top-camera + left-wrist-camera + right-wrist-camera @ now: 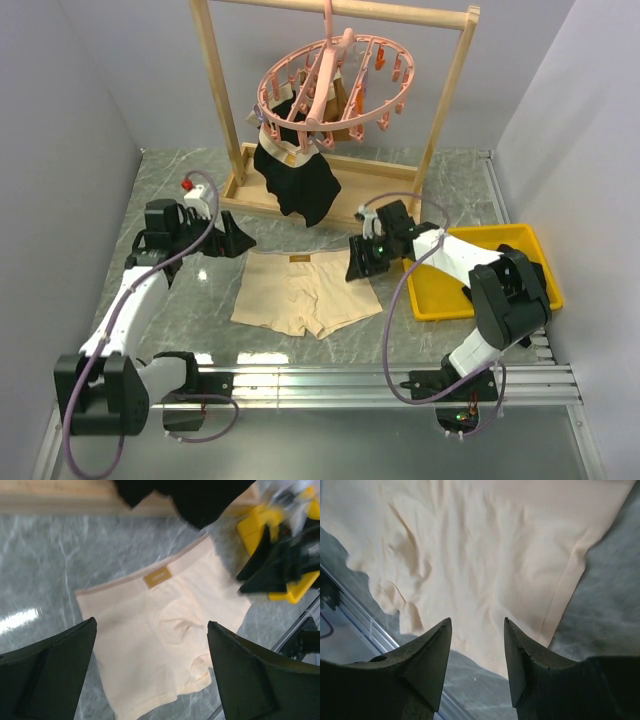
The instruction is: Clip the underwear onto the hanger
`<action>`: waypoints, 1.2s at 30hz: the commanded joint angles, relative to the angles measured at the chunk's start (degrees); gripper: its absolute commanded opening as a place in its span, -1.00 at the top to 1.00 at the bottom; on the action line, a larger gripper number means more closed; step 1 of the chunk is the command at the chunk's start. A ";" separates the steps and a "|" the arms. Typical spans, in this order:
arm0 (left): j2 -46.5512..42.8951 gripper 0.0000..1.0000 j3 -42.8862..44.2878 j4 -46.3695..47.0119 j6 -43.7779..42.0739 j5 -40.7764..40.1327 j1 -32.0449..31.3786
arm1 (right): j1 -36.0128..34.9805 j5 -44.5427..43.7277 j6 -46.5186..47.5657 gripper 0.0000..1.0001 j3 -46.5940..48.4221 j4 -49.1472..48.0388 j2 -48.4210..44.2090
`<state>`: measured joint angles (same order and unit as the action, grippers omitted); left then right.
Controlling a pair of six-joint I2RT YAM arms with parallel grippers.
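The cream underwear (303, 292) lies flat on the marble table between the arms, its waistband label toward the rack. It lies in the middle of the left wrist view (160, 630) and fills the right wrist view (485, 555). The pink hanger (335, 85) hangs from the wooden rack with black garments clipped to it. My left gripper (243, 241) is open and empty, well above the underwear's left waistband corner (152, 625). My right gripper (357, 264) is open and empty over the underwear's right edge (477, 622).
The wooden rack frame (445, 110) stands at the back of the table, a black garment (300, 185) drooping from the hanger to its base. A yellow tray (450, 300) sits at the right under the right arm. Metal rails run along the near edge.
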<state>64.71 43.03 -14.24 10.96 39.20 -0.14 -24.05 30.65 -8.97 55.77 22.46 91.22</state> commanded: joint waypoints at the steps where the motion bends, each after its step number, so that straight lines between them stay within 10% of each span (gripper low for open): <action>1: -7.37 -0.99 5.38 4.57 2.30 1.51 0.05 | -0.64 3.19 -1.49 -0.08 -4.52 -2.50 0.10; 8: -12.59 -0.99 15.68 5.08 11.28 -11.43 0.05 | 3.13 -3.93 2.63 -0.30 -2.43 -10.13 -15.17; 14: -8.02 -0.99 22.80 7.99 7.84 2.45 0.05 | 4.98 -12.55 7.82 -0.95 6.53 -12.25 -25.91; 22: -4.69 -0.85 22.53 18.99 4.87 -8.52 -13.97 | 5.16 -5.36 7.48 -0.88 15.15 -20.16 -22.50; 30: 2.43 -0.02 25.34 26.63 4.68 -24.59 -27.45 | 5.24 -2.44 6.15 -0.75 5.59 -35.02 -24.77; 36: 9.64 0.04 27.55 32.85 8.02 -30.05 -33.16 | 5.24 -5.42 8.44 -0.80 4.61 -32.39 -27.05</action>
<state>73.01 68.10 11.18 16.69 14.96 -31.44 -19.14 26.89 -1.80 59.64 -5.72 68.07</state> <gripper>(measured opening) 0.476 0.889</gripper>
